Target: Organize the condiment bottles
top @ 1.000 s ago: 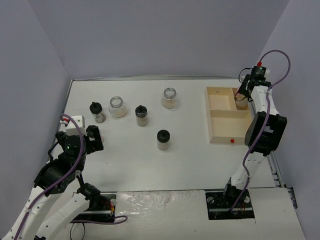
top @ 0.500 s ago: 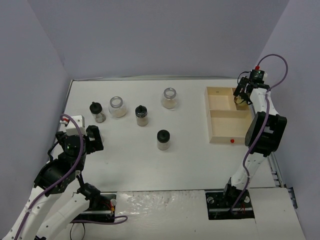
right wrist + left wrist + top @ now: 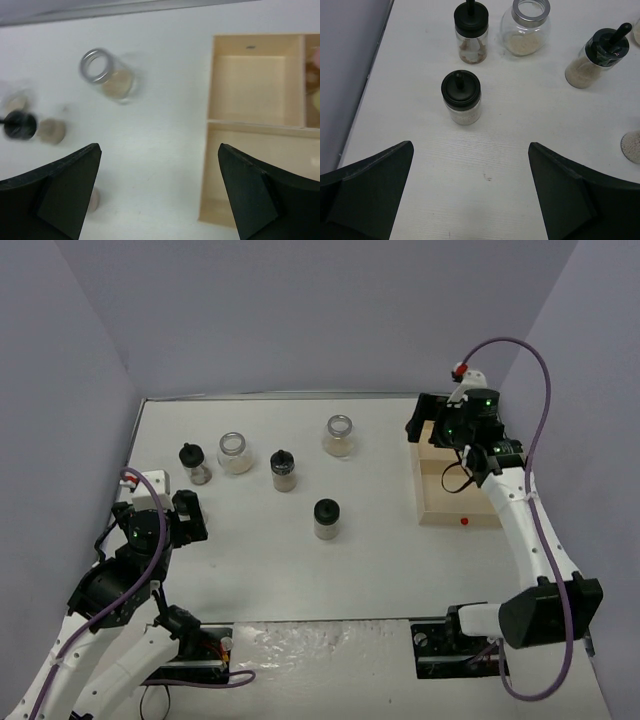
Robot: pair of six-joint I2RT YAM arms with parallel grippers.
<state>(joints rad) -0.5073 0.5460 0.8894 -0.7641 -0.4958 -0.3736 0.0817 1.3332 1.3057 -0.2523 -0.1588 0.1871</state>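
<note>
my right gripper (image 3: 159, 187) hangs wide open and empty above the tray's (image 3: 450, 498) left edge; blurred pink and yellow shapes sit in its far right compartment; my left gripper (image 3: 470, 195) gapes wide too, empty, one black-capped jar (image 3: 461, 95) just ahead on the table (image 3: 520, 150); more jars (image 3: 284, 470) stand beyond, well left of the tray

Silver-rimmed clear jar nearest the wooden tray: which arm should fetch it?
Probably right: the open right gripper hangs at the wooden tray, nearer that jar; the left gripper sits far off by black-capped jars.
</note>
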